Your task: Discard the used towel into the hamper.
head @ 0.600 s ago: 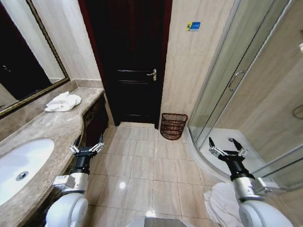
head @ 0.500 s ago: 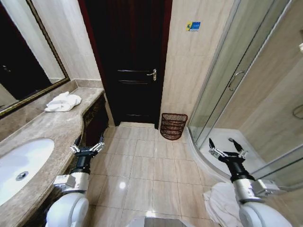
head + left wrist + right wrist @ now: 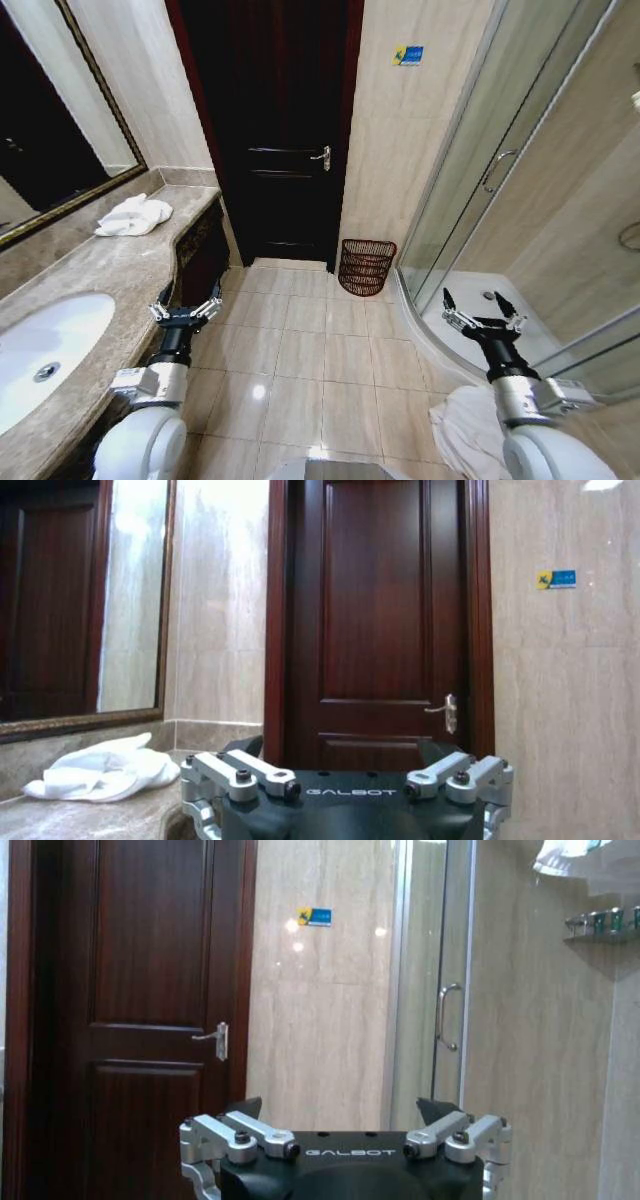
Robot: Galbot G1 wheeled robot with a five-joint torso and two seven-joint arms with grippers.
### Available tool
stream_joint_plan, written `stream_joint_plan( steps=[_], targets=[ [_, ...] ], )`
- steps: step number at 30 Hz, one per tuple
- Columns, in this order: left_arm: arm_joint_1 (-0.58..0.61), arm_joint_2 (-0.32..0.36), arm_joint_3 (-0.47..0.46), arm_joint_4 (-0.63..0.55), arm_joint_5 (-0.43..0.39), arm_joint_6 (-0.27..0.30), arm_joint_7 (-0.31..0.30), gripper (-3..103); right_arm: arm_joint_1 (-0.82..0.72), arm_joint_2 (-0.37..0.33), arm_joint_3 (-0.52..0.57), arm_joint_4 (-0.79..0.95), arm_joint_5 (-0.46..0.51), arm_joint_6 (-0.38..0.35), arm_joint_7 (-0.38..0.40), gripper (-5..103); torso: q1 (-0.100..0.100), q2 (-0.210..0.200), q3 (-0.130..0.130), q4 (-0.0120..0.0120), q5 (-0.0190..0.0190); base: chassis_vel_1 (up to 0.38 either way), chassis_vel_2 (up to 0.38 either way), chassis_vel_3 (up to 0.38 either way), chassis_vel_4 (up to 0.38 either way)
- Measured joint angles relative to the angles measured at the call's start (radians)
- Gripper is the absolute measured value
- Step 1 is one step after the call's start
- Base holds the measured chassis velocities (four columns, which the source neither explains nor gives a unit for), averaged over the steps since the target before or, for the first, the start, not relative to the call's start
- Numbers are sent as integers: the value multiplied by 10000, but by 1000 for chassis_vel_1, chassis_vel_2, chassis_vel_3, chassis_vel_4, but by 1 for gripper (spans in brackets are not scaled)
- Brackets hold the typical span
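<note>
1. Towel (image 3: pixel 133 215) upper left on counter (image 3: pixel 100 265); hamper (image 3: pixel 366 266) centre, by door (image 3: pixel 275 120).
2. Left gripper (image 3: pixel 185 309) and right gripper (image 3: pixel 482 311): both spread open, empty.
3. Step: pre-grasp. Next likely needs reaching towel.

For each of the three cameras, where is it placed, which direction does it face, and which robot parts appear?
Head view: high, looking down the bathroom at the hamper; shows left gripper and right gripper.
Left wrist view: behind the left gripper, facing the door and the towel.
Right wrist view: behind the right gripper, facing door and shower door.
All share the door.
</note>
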Motion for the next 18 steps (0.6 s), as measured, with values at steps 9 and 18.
stream_joint_plan(
  steps=[9,18],
  targets=[
    [-68,-56,19,42,13,-25,-4,100,-2,-34,-9,21,2,-1,-4,100,0,0,0,-1,0,0,0,0,0],
    [-39,-111,32,23,15,9,0,100,65,-159,-13,49,75,-93,16,100,0,0,0,0,0,0,0,0,0]
  ],
)
